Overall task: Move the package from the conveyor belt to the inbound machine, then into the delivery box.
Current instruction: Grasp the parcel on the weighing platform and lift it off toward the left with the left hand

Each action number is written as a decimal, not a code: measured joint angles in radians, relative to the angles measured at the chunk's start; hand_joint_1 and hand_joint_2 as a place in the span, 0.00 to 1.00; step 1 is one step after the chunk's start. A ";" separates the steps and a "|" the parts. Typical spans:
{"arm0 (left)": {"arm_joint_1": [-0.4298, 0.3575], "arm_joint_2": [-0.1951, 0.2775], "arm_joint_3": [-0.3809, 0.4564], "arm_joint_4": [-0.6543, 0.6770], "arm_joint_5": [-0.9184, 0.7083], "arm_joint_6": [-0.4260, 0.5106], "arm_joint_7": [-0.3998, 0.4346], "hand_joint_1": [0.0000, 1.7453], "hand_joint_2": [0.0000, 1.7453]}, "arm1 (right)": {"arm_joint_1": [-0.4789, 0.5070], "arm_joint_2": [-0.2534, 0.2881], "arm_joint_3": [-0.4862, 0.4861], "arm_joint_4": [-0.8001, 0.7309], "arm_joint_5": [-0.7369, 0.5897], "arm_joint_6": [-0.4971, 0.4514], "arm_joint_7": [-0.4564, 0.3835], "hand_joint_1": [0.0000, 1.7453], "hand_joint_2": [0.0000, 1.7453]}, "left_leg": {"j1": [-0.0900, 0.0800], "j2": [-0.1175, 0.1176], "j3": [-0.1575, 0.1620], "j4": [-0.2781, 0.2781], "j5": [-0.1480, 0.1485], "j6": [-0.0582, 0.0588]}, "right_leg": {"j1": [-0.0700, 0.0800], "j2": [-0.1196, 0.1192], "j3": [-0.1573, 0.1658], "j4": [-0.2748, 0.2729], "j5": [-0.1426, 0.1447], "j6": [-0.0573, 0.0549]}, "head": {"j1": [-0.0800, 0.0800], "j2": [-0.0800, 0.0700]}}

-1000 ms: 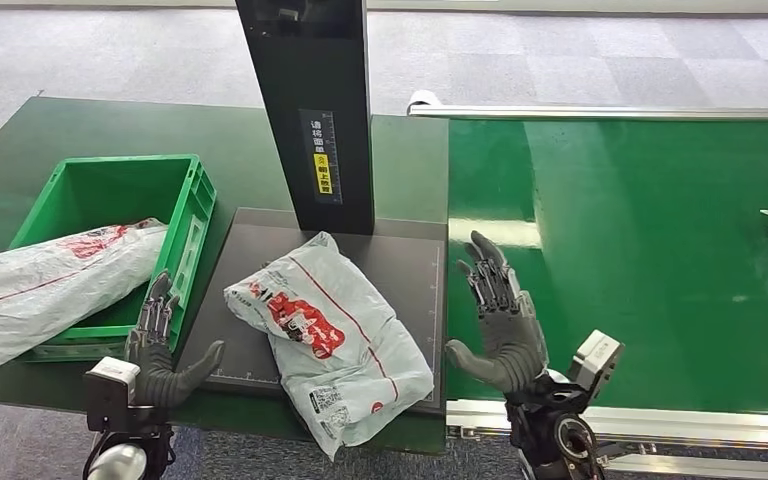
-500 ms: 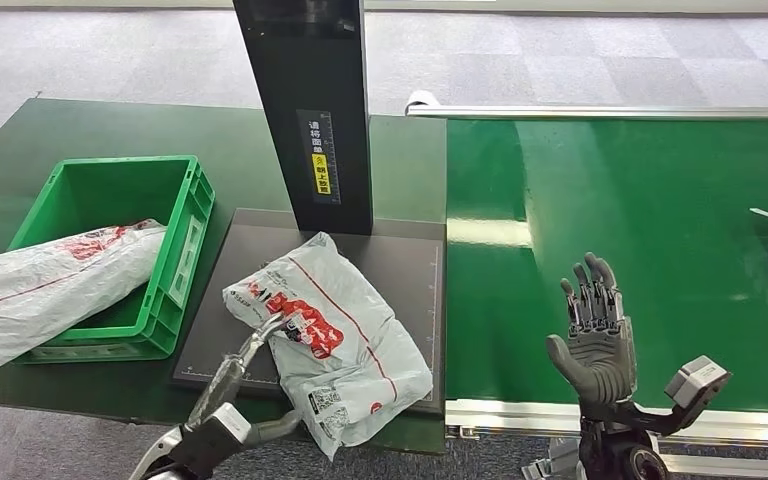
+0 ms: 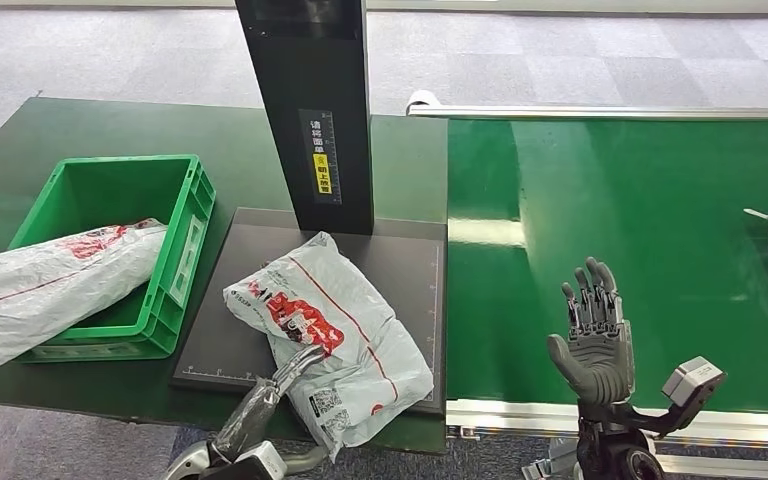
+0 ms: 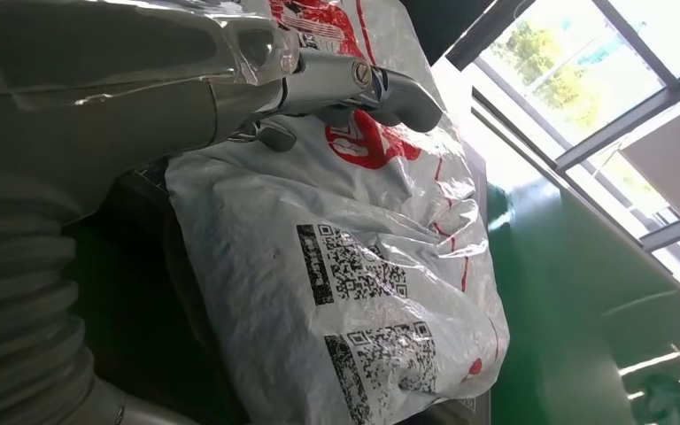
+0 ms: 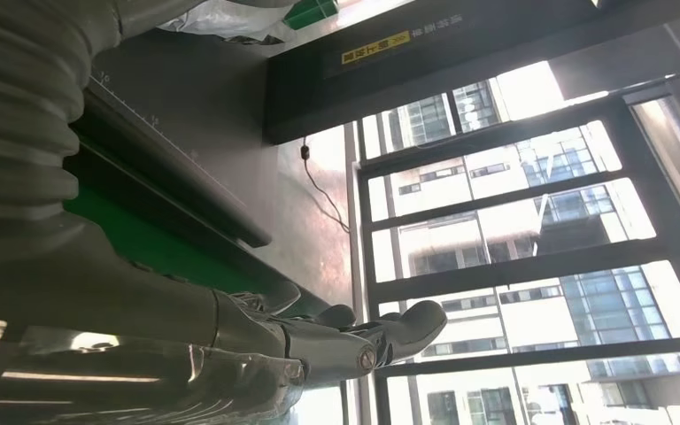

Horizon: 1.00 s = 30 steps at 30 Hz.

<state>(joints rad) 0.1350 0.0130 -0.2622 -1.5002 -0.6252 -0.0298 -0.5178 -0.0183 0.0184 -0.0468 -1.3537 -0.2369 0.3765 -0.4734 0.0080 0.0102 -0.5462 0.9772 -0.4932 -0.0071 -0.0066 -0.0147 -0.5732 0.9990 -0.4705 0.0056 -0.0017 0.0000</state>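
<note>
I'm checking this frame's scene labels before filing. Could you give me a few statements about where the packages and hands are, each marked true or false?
1. A package lies on the dark scanner plate. True.
2. The green crate holds nothing. False: a second white package lies in it, hanging over its rim.
3. The right hand grips a package. False: it is raised open above the conveyor belt.
4. The left hand reaches the near edge of the package on the plate. True.
</note>
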 joint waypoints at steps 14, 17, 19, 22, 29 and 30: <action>-0.168 0.001 -0.220 0.212 -0.698 0.497 0.200 0.00 1.00 | -0.059 0.034 -0.006 0.005 0.017 0.033 0.021 0.00 1.00 | 0.000 -0.002 0.002 0.000 0.001 0.000 | 0.000 -0.001 0.002 0.000 0.000 0.000 | 0.000 0.000; -0.252 -0.026 -0.279 0.309 -0.875 0.567 0.299 0.00 1.00 | -0.071 0.049 -0.007 0.005 0.020 0.038 0.029 0.00 1.00 | -0.001 -0.003 0.002 0.000 0.001 0.001 | -0.001 -0.001 0.002 0.000 0.001 0.000 | 0.000 0.000; -0.310 -0.043 -0.320 0.391 -0.926 0.590 0.348 0.00 1.00 | -0.083 0.055 -0.007 0.006 0.021 0.040 0.031 0.00 1.00 | -0.001 -0.003 0.002 0.000 0.001 0.001 | -0.001 -0.002 0.002 0.000 0.001 0.001 | 0.000 0.000; -0.384 -0.074 -0.365 0.542 -0.934 0.653 0.371 0.00 1.00 | -0.101 0.057 -0.007 0.009 0.019 0.038 0.031 0.00 1.00 | -0.002 -0.004 0.001 0.000 0.003 0.004 | -0.002 -0.004 0.002 0.000 0.001 0.002 | 0.000 0.000; -0.474 -0.113 -0.404 0.727 -0.931 0.701 0.375 0.95 1.00 | -0.111 0.059 -0.007 0.011 0.016 0.036 0.031 0.00 1.00 | -0.007 -0.011 -0.002 -0.001 0.009 0.011 | -0.008 -0.012 0.002 -0.002 0.003 0.006 | 0.000 0.000; -0.481 -0.116 -0.406 0.740 -0.925 0.703 0.374 1.00 1.00 | -0.111 0.059 -0.007 0.011 0.014 0.035 0.031 0.00 1.00 | -0.008 -0.011 -0.002 -0.001 0.011 0.012 | -0.009 -0.012 0.002 -0.002 0.004 0.006 | 0.000 0.000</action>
<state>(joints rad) -0.3459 -0.1035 -0.6681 -0.7603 -1.5498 0.6729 -0.1438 -0.1297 0.0775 -0.0534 -1.3424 -0.2224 0.4115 -0.4429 -0.0001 -0.0010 -0.5483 0.9764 -0.4827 0.0048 -0.0155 -0.0264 -0.5712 0.9971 -0.4670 0.0116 -0.0018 0.0000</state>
